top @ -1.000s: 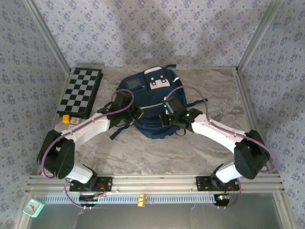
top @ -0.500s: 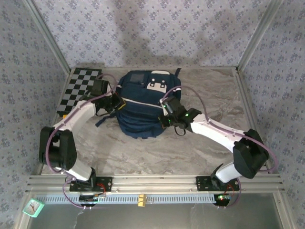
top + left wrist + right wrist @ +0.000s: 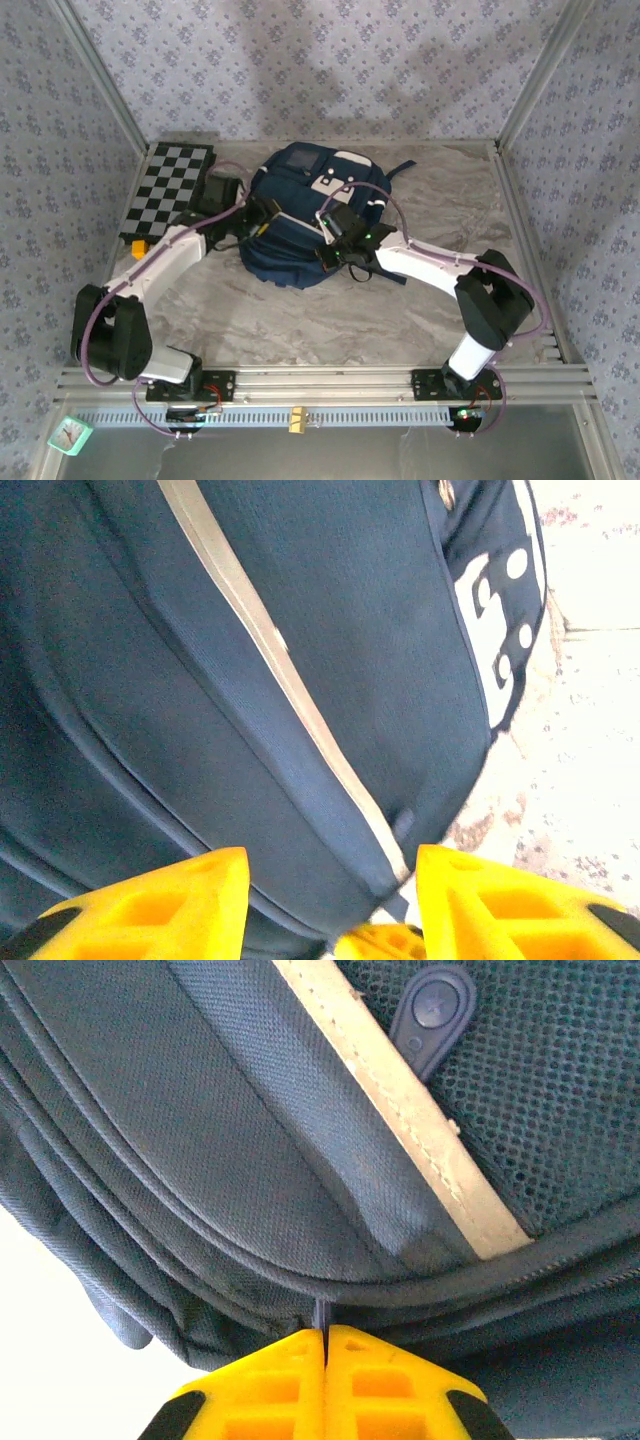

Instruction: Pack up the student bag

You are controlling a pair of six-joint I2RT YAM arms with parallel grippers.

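Note:
The student bag point(image 3: 285, 262), navy with a white front patch point(image 3: 337, 181), lies in the middle of the table, turned slightly askew. My left gripper point(image 3: 256, 216) is at its left side. In the left wrist view this gripper point(image 3: 330, 885) is open, its yellow fingers point(image 3: 190, 900) apart just short of the navy fabric point(image 3: 200, 680) and pale trim stripe point(image 3: 285, 675). My right gripper point(image 3: 332, 250) is at the bag's near right edge. In the right wrist view it point(image 3: 325, 1338) is shut on a thin dark zipper tab point(image 3: 320, 1313) at the bag's seam point(image 3: 200, 1110).
A black-and-white chequered board point(image 3: 172, 192) lies at the back left, with a small orange block point(image 3: 138, 247) by its near corner. Metal frame posts rise at both back corners. A teal clock point(image 3: 70, 432) sits beyond the near rail, at the bottom left.
The bag has turned on the table. My left gripper moved to the bag's left side and opened. My right gripper moved leftwards, still shut.

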